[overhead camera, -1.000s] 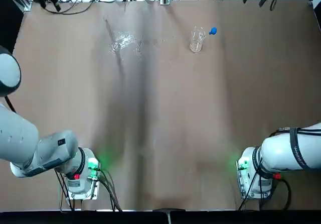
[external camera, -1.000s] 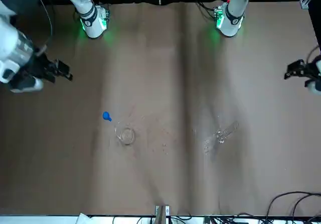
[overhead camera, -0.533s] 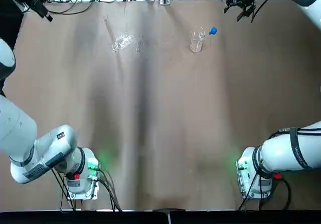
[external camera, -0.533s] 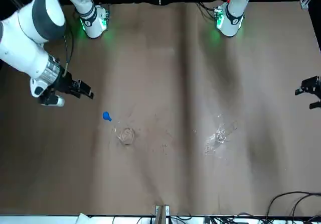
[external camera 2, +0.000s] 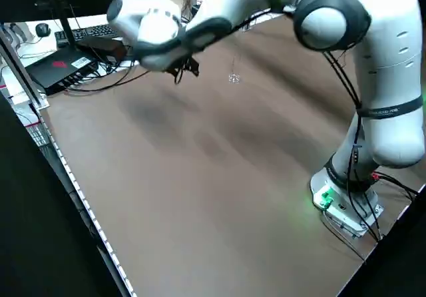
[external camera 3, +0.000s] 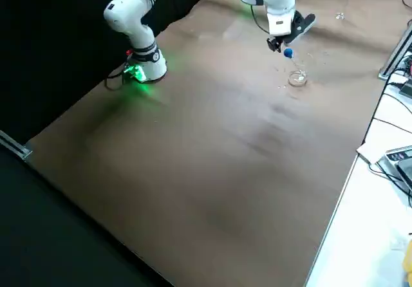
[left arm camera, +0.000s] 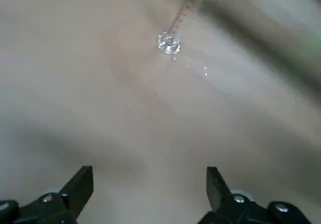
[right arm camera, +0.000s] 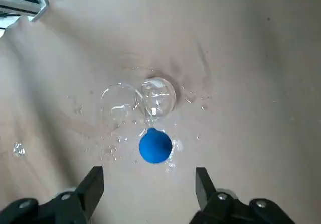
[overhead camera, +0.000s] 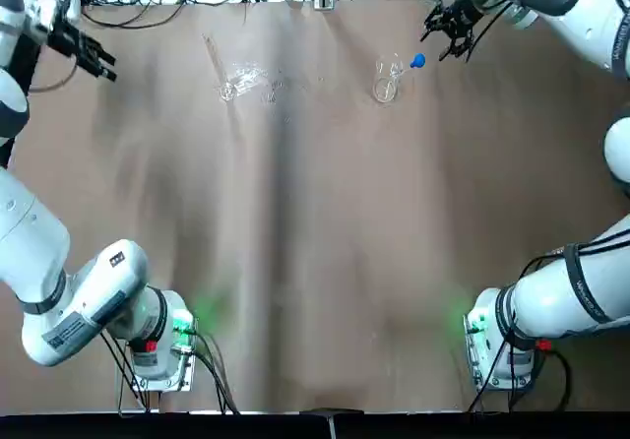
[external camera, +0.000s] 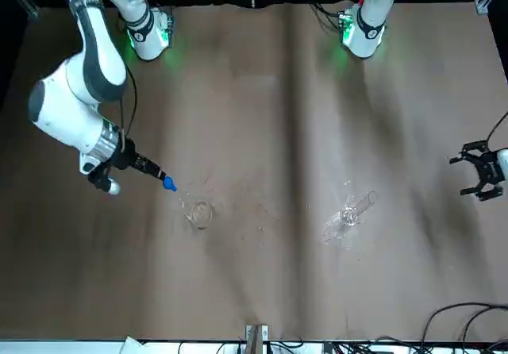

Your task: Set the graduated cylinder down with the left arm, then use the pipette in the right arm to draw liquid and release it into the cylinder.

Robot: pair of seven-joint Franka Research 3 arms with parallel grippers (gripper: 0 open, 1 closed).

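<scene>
Our left gripper (left arm camera: 150, 170), spread and empty, should keep clear of the standing graduated cylinder (left arm camera: 169, 43). Rightward, we should centre our parted, empty right gripper (right arm camera: 150, 170) on the pipette (right arm camera: 155, 145), leaning in the beaker (right arm camera: 159, 97), before closing gently.

From overhead, one camera looks down; another faces the robot. Two raised side views look diagonally across the table (overhead camera: 325, 262). Both wrist cameras look closely at its surface.

The right gripper (right arm camera: 149, 184) is reaching over the table, its two fingers apart. The left gripper (left arm camera: 150, 184), also open, hangs near the table's far corner.
</scene>
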